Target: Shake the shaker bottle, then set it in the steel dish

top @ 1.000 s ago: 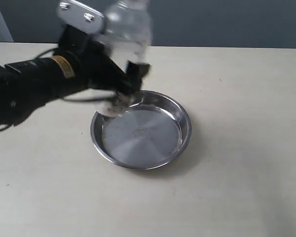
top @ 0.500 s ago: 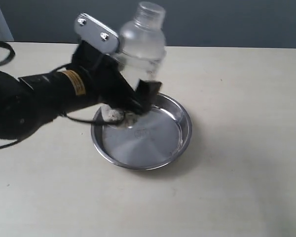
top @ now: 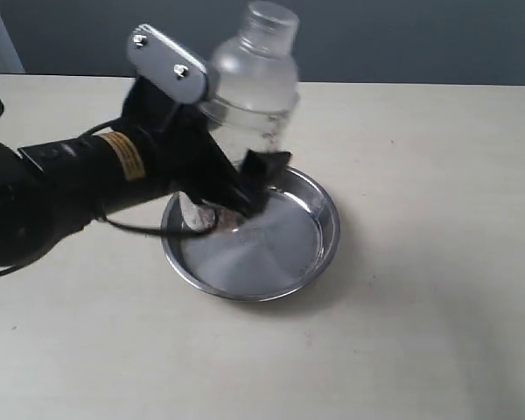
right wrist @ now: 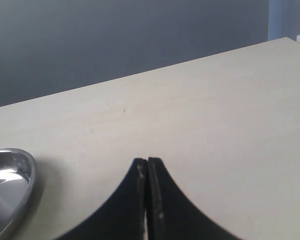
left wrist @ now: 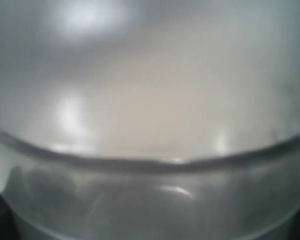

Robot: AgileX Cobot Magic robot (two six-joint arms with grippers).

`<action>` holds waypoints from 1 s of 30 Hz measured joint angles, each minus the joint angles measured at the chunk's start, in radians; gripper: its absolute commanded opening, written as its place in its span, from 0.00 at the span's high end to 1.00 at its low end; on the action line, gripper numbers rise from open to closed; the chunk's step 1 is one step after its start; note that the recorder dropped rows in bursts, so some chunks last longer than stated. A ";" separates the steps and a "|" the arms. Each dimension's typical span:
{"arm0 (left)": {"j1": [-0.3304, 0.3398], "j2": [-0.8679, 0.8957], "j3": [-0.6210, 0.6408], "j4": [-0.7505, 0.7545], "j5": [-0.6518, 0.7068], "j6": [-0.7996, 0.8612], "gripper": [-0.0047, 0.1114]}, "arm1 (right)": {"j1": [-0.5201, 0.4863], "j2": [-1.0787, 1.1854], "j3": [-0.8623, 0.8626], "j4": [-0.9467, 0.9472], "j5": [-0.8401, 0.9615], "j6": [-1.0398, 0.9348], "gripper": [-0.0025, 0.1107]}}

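Left gripper [top: 234, 185] is clamping the clear plastic shaker bottle [top: 252, 92] w/ domed shoulder & small round cap, holding it near-upright over the back-left rim of the round, shiny stainless-steel dish [top: 329, 229]; can't tell if the base is touching. Pale-brown bits are sitting at the bottle's btm. Left wrist cam is showing only bottle wall [left wrist: 150, 100]. Right gripper [right wrist: 147, 172] is hovering over the beige table [top: 420, 315], fingers pressed together, gripping nothing.
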 measured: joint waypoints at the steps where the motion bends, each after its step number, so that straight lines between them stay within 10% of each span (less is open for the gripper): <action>1: 0.025 0.016 0.002 -0.105 -0.009 0.000 0.96 | 0.001 0.000 0.000 0.000 0.000 0.000 0.98; 6: -0.019 0.020 0.030 0.085 0.030 -0.029 0.96 | 0.001 0.000 0.000 0.000 0.000 0.000 0.98; 9: 0.010 0.030 0.036 -0.142 -0.019 -0.020 0.96 | 0.001 0.000 0.000 0.000 0.000 0.000 0.98; 13: -0.046 0.012 0.045 0.100 0.003 -0.025 0.96 | 0.001 0.000 0.000 0.000 0.000 0.000 0.98; 22: 0.005 0.025 0.038 -0.104 -0.057 -0.032 0.96 | 0.001 0.000 0.000 0.000 0.000 0.000 0.98; 24: -0.010 0.022 0.033 0.107 0.013 -0.056 0.96 | 0.001 0.000 0.000 0.000 0.000 0.000 0.98; 27: 0.018 0.052 0.032 -0.052 -0.016 -0.064 0.96 | 0.001 0.000 0.000 0.000 0.000 0.000 0.98; 30: -0.038 0.048 0.032 0.136 -0.015 -0.078 0.96 | 0.001 0.000 0.000 0.004 0.000 0.000 0.98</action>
